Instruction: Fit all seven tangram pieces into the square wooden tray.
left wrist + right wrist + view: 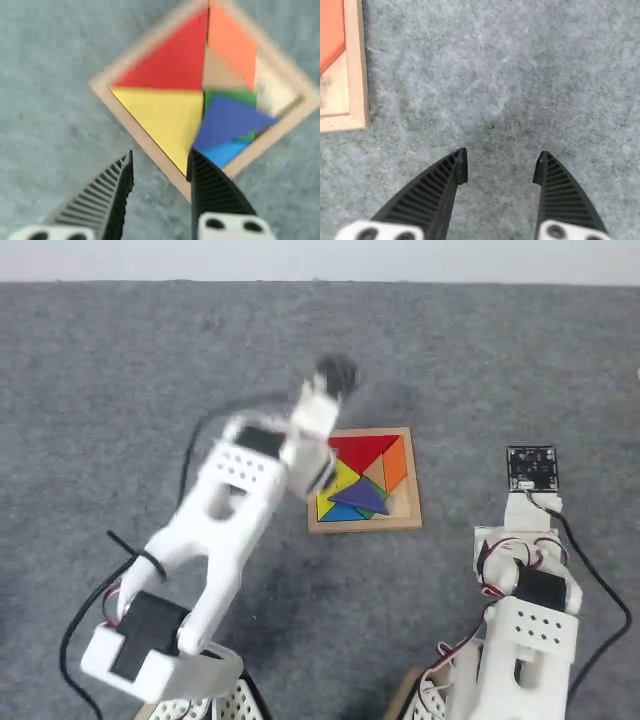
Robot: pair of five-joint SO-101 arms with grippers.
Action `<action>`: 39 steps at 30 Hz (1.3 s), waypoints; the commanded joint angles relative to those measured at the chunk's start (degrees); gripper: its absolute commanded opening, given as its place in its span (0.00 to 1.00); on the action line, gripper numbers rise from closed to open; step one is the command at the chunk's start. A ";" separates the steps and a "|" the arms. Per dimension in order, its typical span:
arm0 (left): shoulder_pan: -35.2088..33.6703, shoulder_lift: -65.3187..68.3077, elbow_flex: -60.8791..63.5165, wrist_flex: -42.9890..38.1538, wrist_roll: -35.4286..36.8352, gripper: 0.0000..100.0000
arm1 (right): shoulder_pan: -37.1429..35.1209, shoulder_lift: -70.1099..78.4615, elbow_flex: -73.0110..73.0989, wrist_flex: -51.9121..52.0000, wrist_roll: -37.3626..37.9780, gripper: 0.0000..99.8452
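Atop fuzzy grey mat (pixel 150 360): square wooden tray (pixel 380 525), flat triangular pieces (pixel 360 452) inside.

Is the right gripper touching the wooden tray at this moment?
Apart. The right wrist view shows it: the right gripper hangs open over grey carpet, and bare carpet lies between it and the wooden tray.

I see my white left arm (pixel 225 525) stretched forward, its black ribbed left tool (pixel 161 154) parted, empty; white right arm (pixel 525 590) folded close, black ribbed right tool (pixel 503 153) spread wide.
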 commanded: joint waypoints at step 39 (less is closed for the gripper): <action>5.89 4.13 0.31 1.58 -1.14 0.16 | -0.40 -1.01 -0.35 -1.19 0.79 0.23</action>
